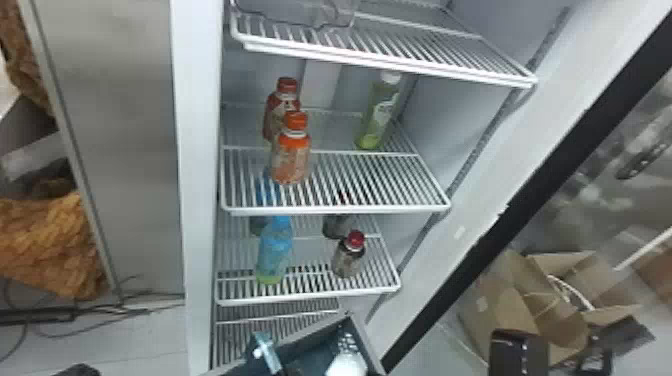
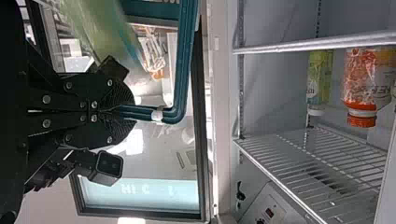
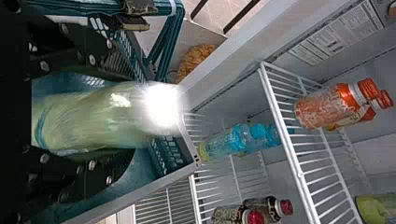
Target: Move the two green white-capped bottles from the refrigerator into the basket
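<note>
One green white-capped bottle (image 1: pixel 378 112) stands at the back right of the refrigerator's middle visible shelf. The other green bottle (image 3: pixel 93 116) lies between the fingers of my right gripper (image 3: pixel 109 114), which is opening, within the basket's opening. Its white cap (image 1: pixel 347 364) shows over the basket (image 1: pixel 305 339) at the bottom of the head view. My left gripper (image 2: pixel 119 109) is shut on the basket's teal handle (image 2: pixel 184 60), holding the basket in front of the lower shelves. How deep the bottle between my right fingers sits in the basket is hard to tell.
Red- and orange-capped bottles (image 1: pixel 290 155) stand left on the middle shelf (image 1: pixel 370 185); a blue bottle (image 1: pixel 275 250) and dark red-capped bottle (image 1: pixel 348 257) stand below. White shelf edges jut beside the basket. The open door (image 1: pixel 450 270) and cardboard boxes (image 1: pixel 555 300) are at the right.
</note>
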